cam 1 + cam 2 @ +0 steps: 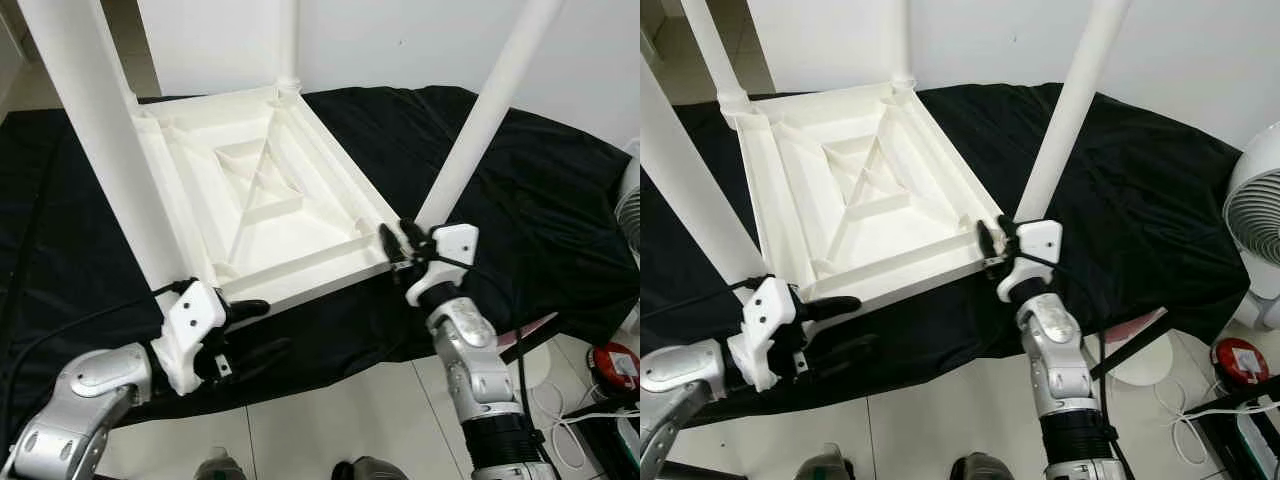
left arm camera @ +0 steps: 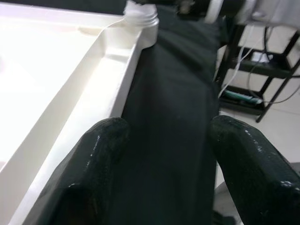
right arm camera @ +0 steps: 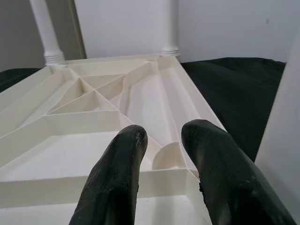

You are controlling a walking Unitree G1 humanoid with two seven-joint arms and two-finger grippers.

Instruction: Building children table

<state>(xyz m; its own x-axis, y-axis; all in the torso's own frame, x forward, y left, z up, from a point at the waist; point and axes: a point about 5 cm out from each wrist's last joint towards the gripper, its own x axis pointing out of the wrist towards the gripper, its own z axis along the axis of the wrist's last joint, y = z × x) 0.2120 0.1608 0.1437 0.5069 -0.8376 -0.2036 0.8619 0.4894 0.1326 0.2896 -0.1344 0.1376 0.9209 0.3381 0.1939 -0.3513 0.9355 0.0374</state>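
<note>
A white plastic table (image 1: 300, 285) lies upside down on a black cloth (image 1: 520, 200), with its ribbed underside facing up. Four white legs stand up from its corners: near left (image 1: 100, 130), far (image 1: 288, 45) left, far right and near right (image 1: 480, 120). My right gripper (image 1: 397, 238) is open at the near right corner, its fingers (image 3: 117, 178) pointing over the rim beside that leg's base (image 3: 281, 140). My left gripper (image 1: 262, 332) is open just off the table's near edge (image 2: 117, 93), low over the cloth, with nothing between its fingers (image 2: 98, 154).
A white fan (image 1: 1255, 220) stands on the floor at the right, and a red object (image 1: 612, 360) with cables lies in front of it. A black metal stand (image 2: 262, 89) is past the cloth's end. Tiled floor (image 1: 340, 420) runs in front of me.
</note>
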